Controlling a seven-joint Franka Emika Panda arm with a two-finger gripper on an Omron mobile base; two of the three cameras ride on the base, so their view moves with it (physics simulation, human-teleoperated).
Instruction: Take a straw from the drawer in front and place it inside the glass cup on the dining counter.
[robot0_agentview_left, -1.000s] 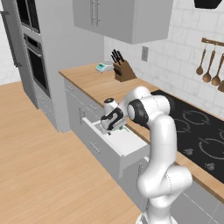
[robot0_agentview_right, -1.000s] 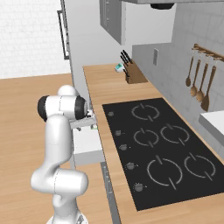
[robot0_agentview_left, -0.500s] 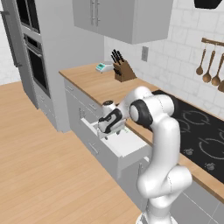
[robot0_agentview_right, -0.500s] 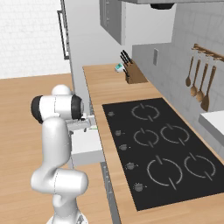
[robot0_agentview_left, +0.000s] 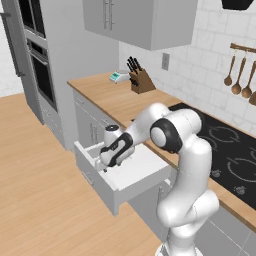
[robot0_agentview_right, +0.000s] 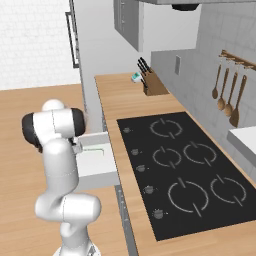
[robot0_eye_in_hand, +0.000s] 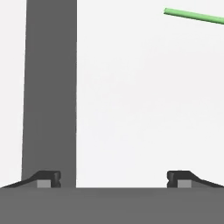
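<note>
Wood floor and grey cabinets frame the left base view, where one drawer (robot0_agentview_left: 121, 175) stands pulled out at lower centre, its white inside showing. One gripper (robot0_agentview_left: 103, 165) hangs over it, pointing down into the drawer's left end. At upper centre, one knife block (robot0_agentview_left: 141, 80) sits on the wood worktop (robot0_agentview_left: 112, 97).

From the right base view, the cooktop (robot0_agentview_right: 182, 175) fills the middle — five knobs along its left edge — and four wooden utensils (robot0_agentview_right: 227, 97) hang at upper right. A thin green line, the straw (robot0_agentview_right: 95, 153), lies in the open drawer at centre left.

Hand view: two fingertips (robot0_eye_in_hand: 47, 178) stand wide apart at the bottom corners, nothing between them. One straw crosses the upper right corner, lying on the white floor — well apart from the fingers.
</note>
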